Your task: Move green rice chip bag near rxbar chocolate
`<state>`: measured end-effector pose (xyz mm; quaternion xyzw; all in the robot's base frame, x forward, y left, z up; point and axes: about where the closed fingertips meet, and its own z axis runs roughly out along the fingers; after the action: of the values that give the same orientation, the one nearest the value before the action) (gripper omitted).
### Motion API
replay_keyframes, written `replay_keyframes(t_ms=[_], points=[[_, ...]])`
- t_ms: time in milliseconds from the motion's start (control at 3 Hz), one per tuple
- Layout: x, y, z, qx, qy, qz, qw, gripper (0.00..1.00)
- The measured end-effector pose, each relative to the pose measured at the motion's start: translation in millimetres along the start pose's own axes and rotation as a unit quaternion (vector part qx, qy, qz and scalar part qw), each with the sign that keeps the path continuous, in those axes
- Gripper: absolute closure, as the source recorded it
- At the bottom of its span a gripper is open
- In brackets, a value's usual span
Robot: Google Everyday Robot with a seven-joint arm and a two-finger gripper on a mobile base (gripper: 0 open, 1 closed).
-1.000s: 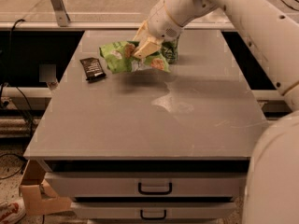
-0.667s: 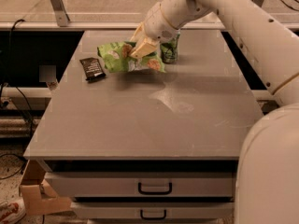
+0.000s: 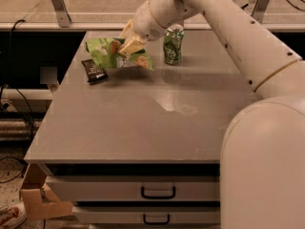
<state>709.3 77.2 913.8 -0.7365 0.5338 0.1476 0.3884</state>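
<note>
The green rice chip bag (image 3: pixel 110 53) is bright green foil with pictured tan chips. It hangs slightly above the grey table at the back left. My gripper (image 3: pixel 129 43) is shut on the bag's upper right part, its tan fingers (image 3: pixel 133 45) clamped over the foil. The rxbar chocolate (image 3: pixel 94 71), a small flat dark brown wrapper, lies on the table just left of and below the bag, its top edge overlapped by the bag in view.
A green soda can (image 3: pixel 173 44) stands upright right of the bag at the back of the table (image 3: pixel 143 123). My white arm reaches in from the right. Drawers with black handles (image 3: pixel 157 192) sit below the front edge. A cardboard box (image 3: pixel 35 194) stands on the floor at left.
The gripper has carried the bag left, away from the soda can and closer to the brown bar. The can now shows clear of the arm.
</note>
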Motion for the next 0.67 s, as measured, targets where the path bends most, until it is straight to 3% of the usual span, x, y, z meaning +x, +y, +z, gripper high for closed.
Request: replay_keyframes(t_ms=[333,667], points=[[-6,-4,13,-0.002,-0.012,0.001,0.9999,1.00],[-2,-2,30,-0.015,-0.014,0.009,0.9998,0.82]])
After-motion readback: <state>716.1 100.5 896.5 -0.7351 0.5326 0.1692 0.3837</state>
